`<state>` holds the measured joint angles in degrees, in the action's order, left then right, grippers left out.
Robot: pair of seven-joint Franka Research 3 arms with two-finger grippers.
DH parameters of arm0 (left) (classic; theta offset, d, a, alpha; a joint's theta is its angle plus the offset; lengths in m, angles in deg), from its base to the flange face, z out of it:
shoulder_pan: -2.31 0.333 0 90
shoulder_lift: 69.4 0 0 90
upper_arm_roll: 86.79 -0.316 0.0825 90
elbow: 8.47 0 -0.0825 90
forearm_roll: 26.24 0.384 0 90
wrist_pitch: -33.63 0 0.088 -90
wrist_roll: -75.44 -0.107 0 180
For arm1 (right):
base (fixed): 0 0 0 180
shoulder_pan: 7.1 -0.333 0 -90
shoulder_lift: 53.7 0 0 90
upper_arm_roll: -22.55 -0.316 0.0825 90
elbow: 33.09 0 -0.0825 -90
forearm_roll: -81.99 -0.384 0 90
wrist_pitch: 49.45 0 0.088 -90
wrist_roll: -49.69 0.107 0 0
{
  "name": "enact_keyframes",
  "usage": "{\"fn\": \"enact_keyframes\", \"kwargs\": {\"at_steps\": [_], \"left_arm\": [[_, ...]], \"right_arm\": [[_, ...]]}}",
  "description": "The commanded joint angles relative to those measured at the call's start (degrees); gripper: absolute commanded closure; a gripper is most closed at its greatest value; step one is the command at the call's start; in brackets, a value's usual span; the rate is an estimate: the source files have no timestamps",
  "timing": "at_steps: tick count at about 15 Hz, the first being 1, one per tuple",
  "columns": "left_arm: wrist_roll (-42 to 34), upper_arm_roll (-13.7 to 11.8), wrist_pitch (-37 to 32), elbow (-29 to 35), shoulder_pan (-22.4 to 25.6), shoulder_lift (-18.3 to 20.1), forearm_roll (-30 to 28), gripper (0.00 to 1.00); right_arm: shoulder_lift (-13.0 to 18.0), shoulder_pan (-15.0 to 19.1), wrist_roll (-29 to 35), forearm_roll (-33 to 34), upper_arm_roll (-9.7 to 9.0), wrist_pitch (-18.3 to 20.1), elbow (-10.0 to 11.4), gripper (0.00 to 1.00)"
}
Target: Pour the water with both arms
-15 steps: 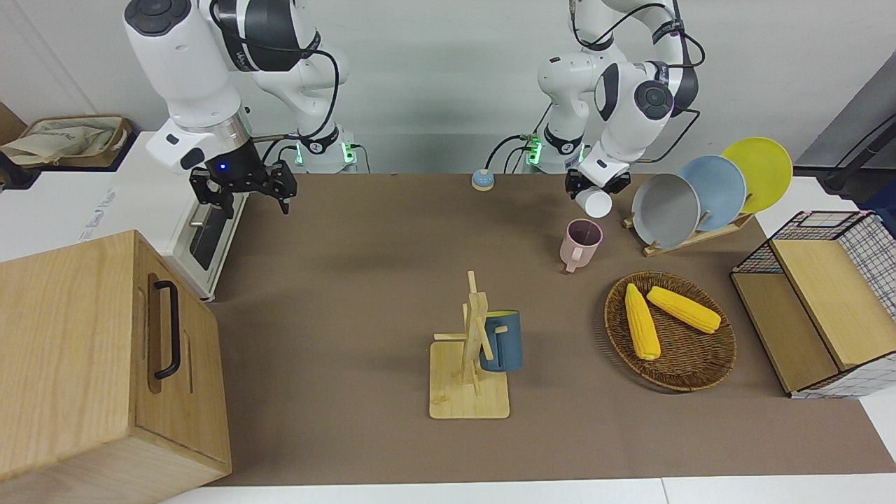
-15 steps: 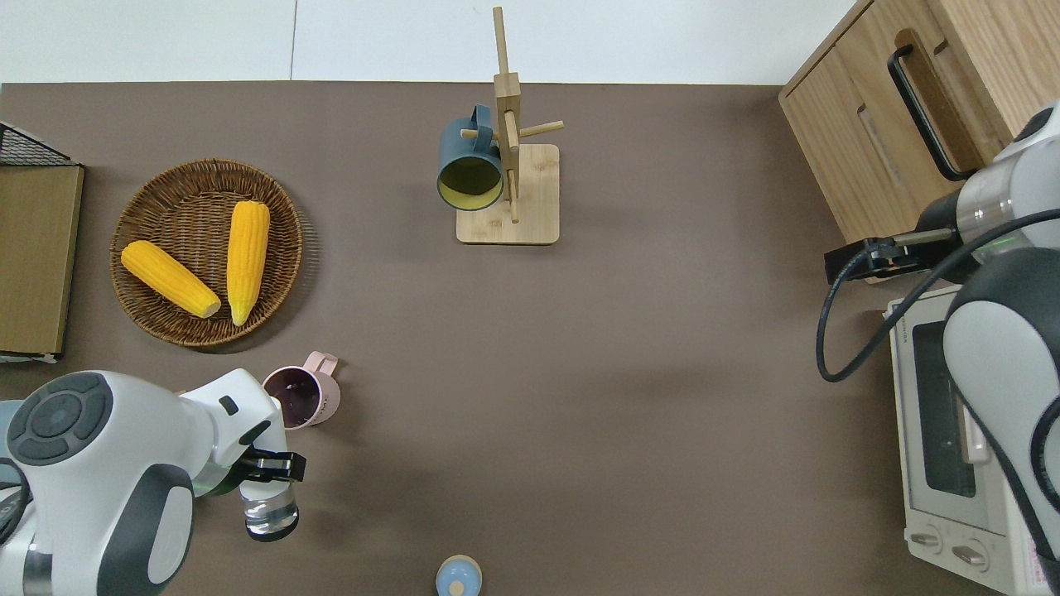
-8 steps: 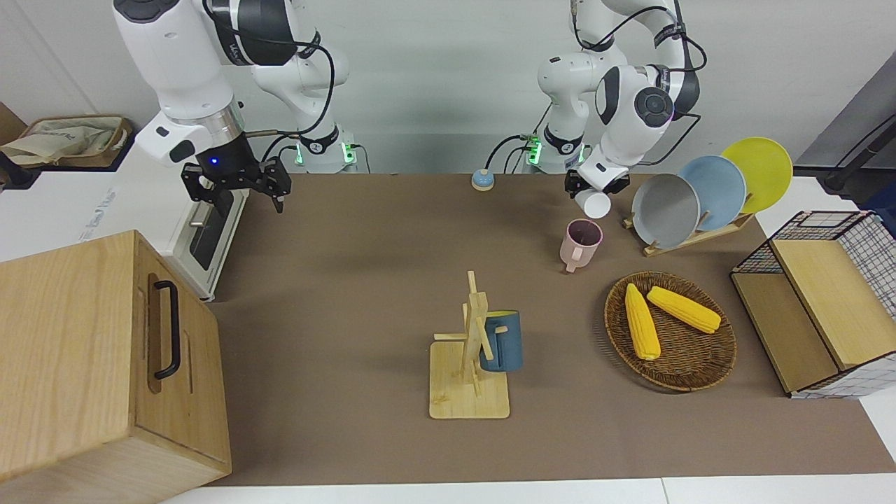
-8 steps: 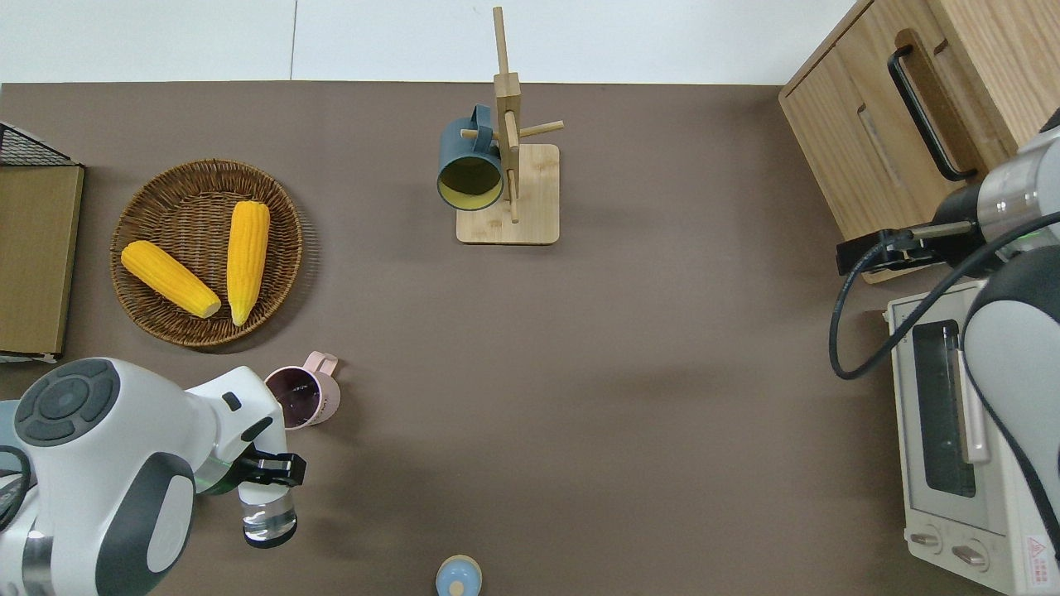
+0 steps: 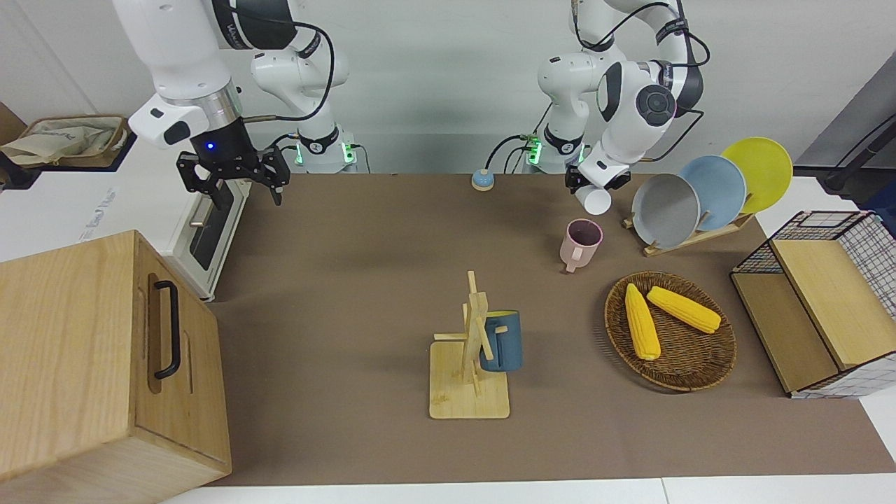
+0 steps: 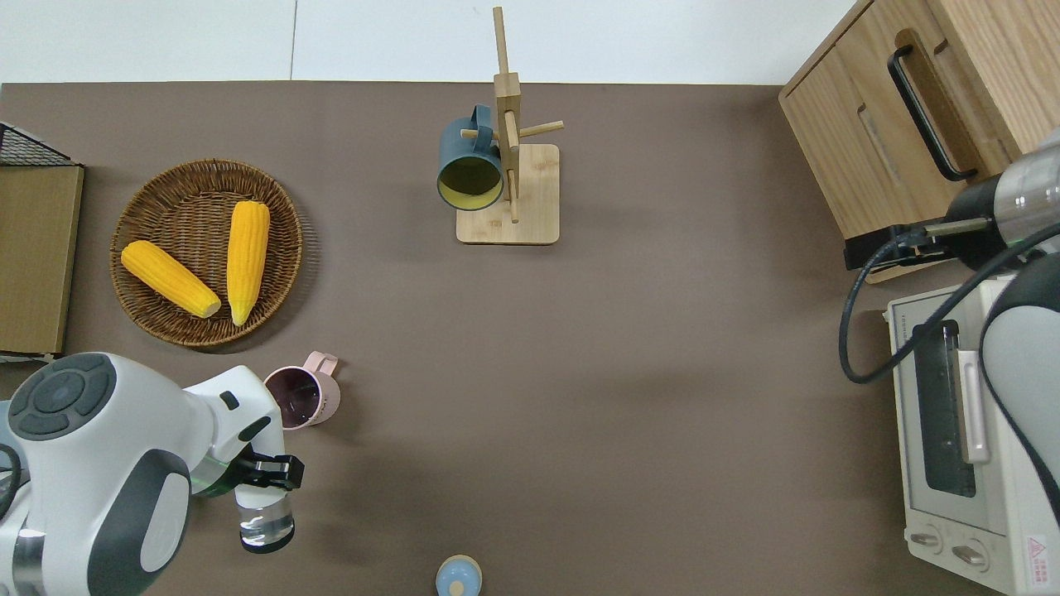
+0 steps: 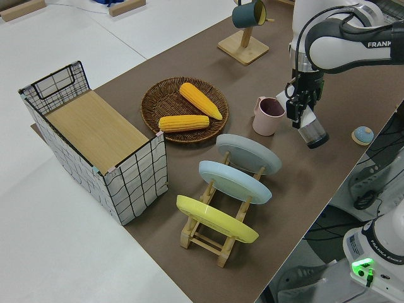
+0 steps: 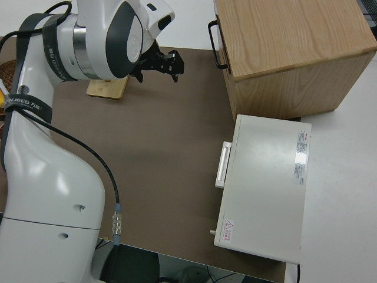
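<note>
- The left gripper point(image 6: 263, 472) is closed around a clear glass point(image 6: 266, 520), tilted, near the pink mug point(image 6: 300, 401).
- The right gripper point(image 5: 233, 183) has fingers spread wide and holds nothing.

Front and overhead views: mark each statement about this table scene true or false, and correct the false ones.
1. The left gripper holds a clear glass. True.
2. The pink mug lies on its side. False: it stands upright.
3. Two corn cobs lie in the wicker basket. True.
4. The blue mug stands on the table. False: it hangs on the wooden mug rack.
5. The right gripper holds a cup. False: it is open.
</note>
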<state>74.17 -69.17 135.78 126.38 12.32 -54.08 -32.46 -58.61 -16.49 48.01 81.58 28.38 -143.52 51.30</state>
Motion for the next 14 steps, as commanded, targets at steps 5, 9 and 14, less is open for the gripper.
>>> {"fn": "enact_keyframes", "kwargs": {"at_steps": [5,9,14], "left_arm": [[2.4,-0.1,-4.0,-5.0,-1.0,-3.4,2.6,1.0],[2.3,-0.1,-4.9,-5.7,-1.0,-4.2,2.7,1.0],[2.3,-0.1,-5.7,-6.4,-1.0,-4.5,2.7,1.0]], "right_arm": [[0.3,0.3,-0.5,-1.0,-0.82,0.9,-0.5,0.009],[0.3,0.2,-0.5,-1.0,-0.82,0.9,-0.5,0.009],[0.3,-0.1,-0.5,-1.0,-0.82,0.9,-0.5,0.009]]}}
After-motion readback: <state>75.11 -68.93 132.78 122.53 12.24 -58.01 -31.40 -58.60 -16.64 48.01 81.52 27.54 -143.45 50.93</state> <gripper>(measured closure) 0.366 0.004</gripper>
